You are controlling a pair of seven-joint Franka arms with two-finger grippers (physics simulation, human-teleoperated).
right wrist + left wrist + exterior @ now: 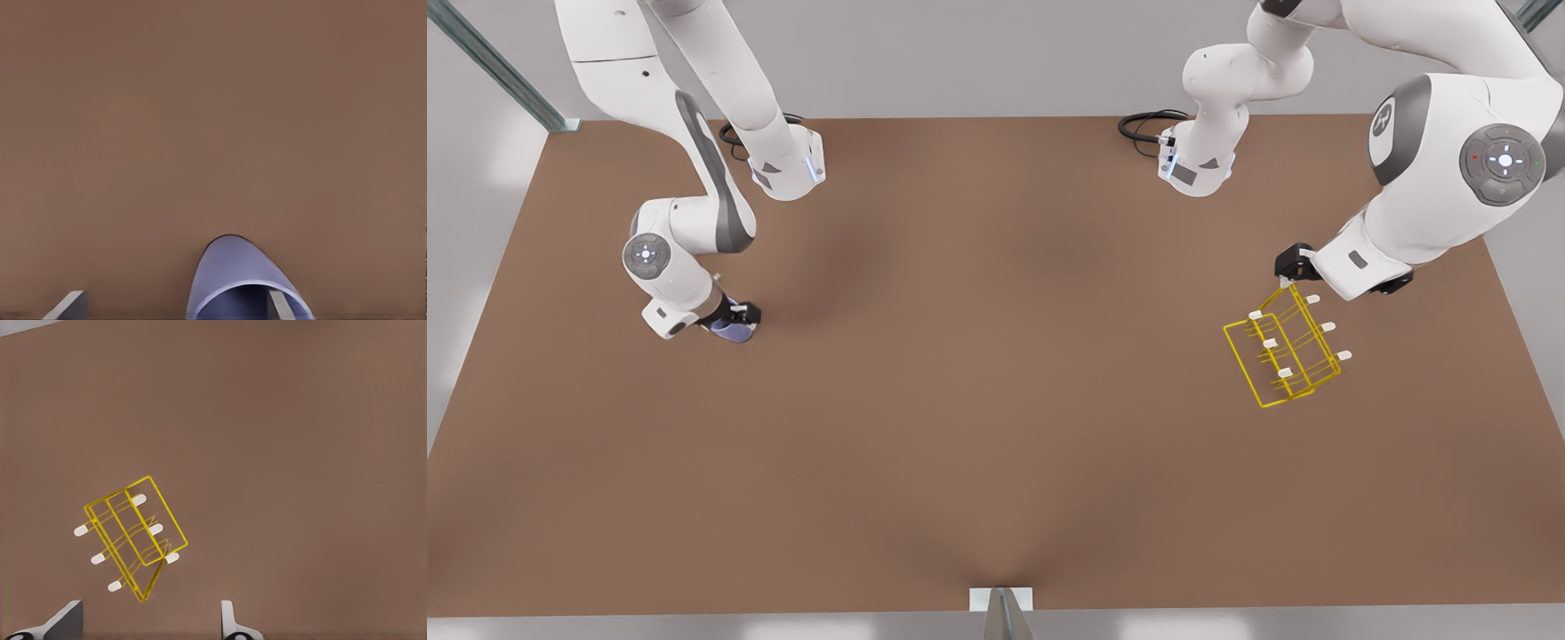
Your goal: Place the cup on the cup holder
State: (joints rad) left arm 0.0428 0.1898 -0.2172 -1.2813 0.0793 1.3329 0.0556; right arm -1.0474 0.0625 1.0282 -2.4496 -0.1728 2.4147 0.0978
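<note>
On the brown table point(996, 400), at the front view's left, the right gripper point(734, 322) has its fingers spread around the lavender cup's point(235, 277) rim, while at the right the left gripper point(1288, 277) hovers spread-fingered just beside the yellow wire cup holder point(1285, 356).

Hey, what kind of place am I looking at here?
Likely a simulated robot test bench, not a home: a bare brown table, two white arms mounted at its far edge, and just a cup and a yellow rack on it.

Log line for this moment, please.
right gripper: at cup, one finger inside rim | left gripper: open above cup holder | cup not yet on holder
</note>
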